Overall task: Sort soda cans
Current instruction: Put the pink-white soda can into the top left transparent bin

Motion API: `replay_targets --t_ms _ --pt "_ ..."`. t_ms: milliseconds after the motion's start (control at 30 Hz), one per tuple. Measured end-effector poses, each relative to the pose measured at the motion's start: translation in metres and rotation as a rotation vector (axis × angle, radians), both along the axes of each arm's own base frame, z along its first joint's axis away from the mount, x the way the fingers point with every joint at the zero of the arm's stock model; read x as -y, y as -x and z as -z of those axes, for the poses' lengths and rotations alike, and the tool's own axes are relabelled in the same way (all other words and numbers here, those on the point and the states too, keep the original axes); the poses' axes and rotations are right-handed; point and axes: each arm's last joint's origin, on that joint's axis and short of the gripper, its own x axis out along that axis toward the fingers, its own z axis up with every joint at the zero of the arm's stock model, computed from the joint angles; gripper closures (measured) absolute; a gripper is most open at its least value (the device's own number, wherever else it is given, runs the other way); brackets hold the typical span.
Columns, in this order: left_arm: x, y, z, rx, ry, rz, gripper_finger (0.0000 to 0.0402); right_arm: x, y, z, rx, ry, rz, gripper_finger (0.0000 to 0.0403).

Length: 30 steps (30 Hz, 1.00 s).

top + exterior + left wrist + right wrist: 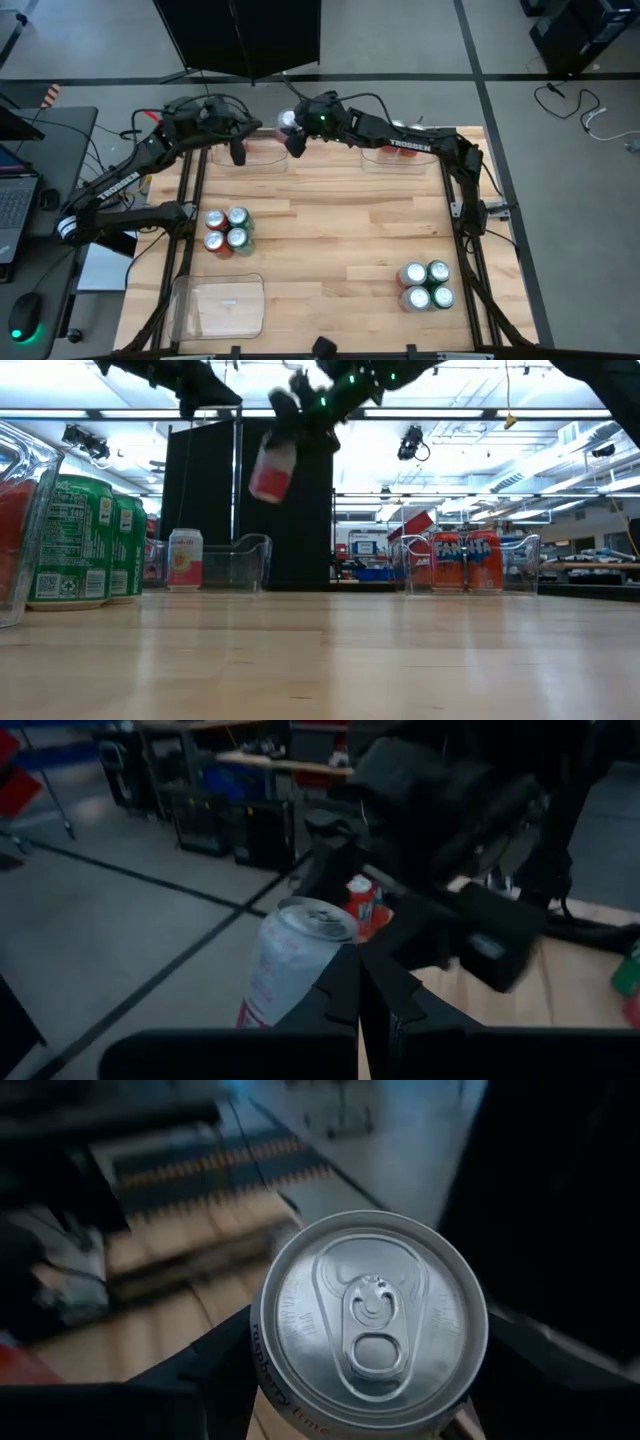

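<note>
From above, the wooden table [330,230] carries 2 clusters of 4 cans: one group [227,231] of green and red cans near the left edge, another group [426,285] of green and silver-white cans toward the near right corner. An empty clear tray [218,305] lies just nearer the camera side of the left group, and 2 more clear trays sit along the table's far edge, one [262,152] left of centre and one [395,155] to the right. The right gripper [291,128] is above the far-left tray, its fingers closed around a silver-white can [288,121] with red at its base; the left gripper [238,152], fingers pressed together and empty, hangs just left of it over the same tray. In the low view the held can [272,470] hangs tilted in the air, well above the table, clamped by the right gripper [290,422]; below it 1 pale can [185,559] stands in the far-left tray, 2 orange-red cans [466,561] stand in the far-right tray, and green cans [80,542] loom at the near left. The left wrist view looks past the shut left gripper [358,990] at the held can [290,960] just beyond it, with the right arm behind. The right wrist view shows the can's silver top [370,1320] with its pull tab, seated between the right gripper's dark fingers [215,1355].
</note>
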Motion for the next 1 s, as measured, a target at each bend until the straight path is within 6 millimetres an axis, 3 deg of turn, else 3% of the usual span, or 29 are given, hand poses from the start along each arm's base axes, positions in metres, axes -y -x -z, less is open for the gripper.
replay_targets --t_ms 100,500,667,1000 --pt "0.005 0.006 -0.004 0.023 -0.005 -0.005 0.0401 -0.003 -0.005 -0.003 0.031 0.014 -0.011 0.0127" --pt "0.013 0.018 -0.009 0.035 -0.016 -0.039 0.0401 0.010 -0.027 0.052 -0.042 -0.045 -0.047 0.0127" --pt "0.012 0.017 -0.008 0.032 -0.015 -0.046 0.0401 0.010 -0.028 0.057 -0.059 -0.063 -0.065 0.0127" --pt "0.012 0.017 -0.007 0.018 -0.006 -0.046 0.0401 0.002 -0.012 0.067 -0.295 -0.132 -0.082 0.0127"
